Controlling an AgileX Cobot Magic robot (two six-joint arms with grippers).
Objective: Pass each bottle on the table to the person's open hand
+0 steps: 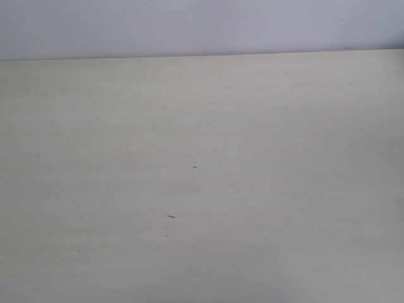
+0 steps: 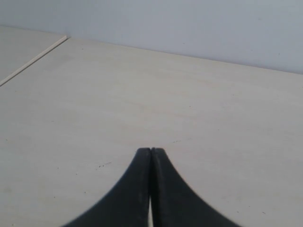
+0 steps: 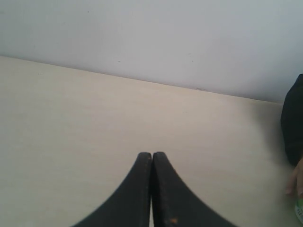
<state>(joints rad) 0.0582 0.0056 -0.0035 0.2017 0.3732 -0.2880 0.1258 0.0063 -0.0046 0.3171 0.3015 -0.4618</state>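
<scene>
Bottle: only a small green-and-white sliver (image 3: pixel 299 211) shows, cut off by the frame of the right wrist view; too little is visible to tell its shape or cap
Where it is: just beside the fingertips of a person's bare hand (image 3: pixel 295 182), over the tabletop; whether hand and sliver touch cannot be told
Label: any print on the sliver is too small and too cropped to read
Person: a dark sleeve (image 3: pixel 292 118) leads down to the hand
Right gripper: the black two-fingered right gripper (image 3: pixel 152 155) has its curved fingers pressed together tip to tip with nothing between them, and is well apart from the hand
Left gripper: the black two-fingered left gripper (image 2: pixel 151 151) is likewise drawn together on nothing, above bare tabletop
Table: a wide, flat, pale cream table (image 1: pixel 202 126) with faint wood grain and a few tiny dark specks (image 1: pixel 170 216); a thin pale seam (image 2: pixel 33 59) crosses one corner in the left wrist view
Room: a plain pale blue-grey wall (image 1: pixel 189 25) rises directly behind the table's far edge
</scene>
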